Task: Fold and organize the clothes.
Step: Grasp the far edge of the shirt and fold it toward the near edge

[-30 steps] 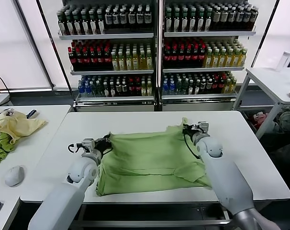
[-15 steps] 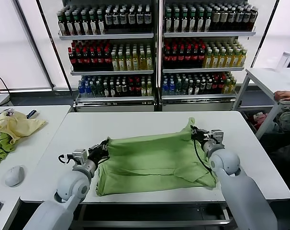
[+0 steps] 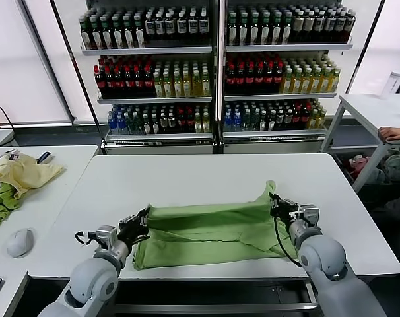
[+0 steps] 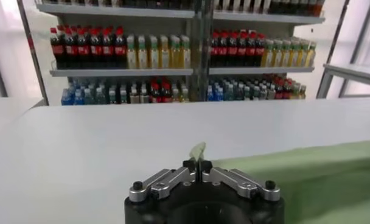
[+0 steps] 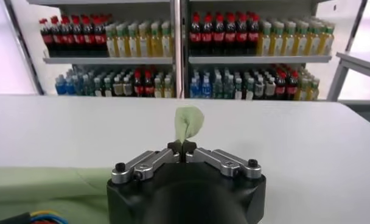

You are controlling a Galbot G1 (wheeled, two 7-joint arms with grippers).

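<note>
The light green shirt (image 3: 210, 231) lies folded on the white table (image 3: 206, 175) near its front edge, its far edge lifted and drawn back over the rest. My left gripper (image 3: 140, 221) is shut on the shirt's far left corner, whose tip pokes out between the fingers in the left wrist view (image 4: 198, 150). My right gripper (image 3: 276, 201) is shut on the far right corner, and a green flap (image 5: 188, 125) stands up from its jaws in the right wrist view. Collar, buttons and print are hidden.
A second white table at the left (image 3: 41, 198) holds a pale yellow garment (image 3: 22, 173), a darker green cloth (image 3: 2, 205) and a mouse (image 3: 19, 242). Bottle shelves (image 3: 213, 72) stand behind. Another table (image 3: 375, 112) is at the back right.
Both grippers have pulled the shirt's far edge toward the front of the table, so the folded cloth now covers less depth. Both arms have drawn back toward me.
</note>
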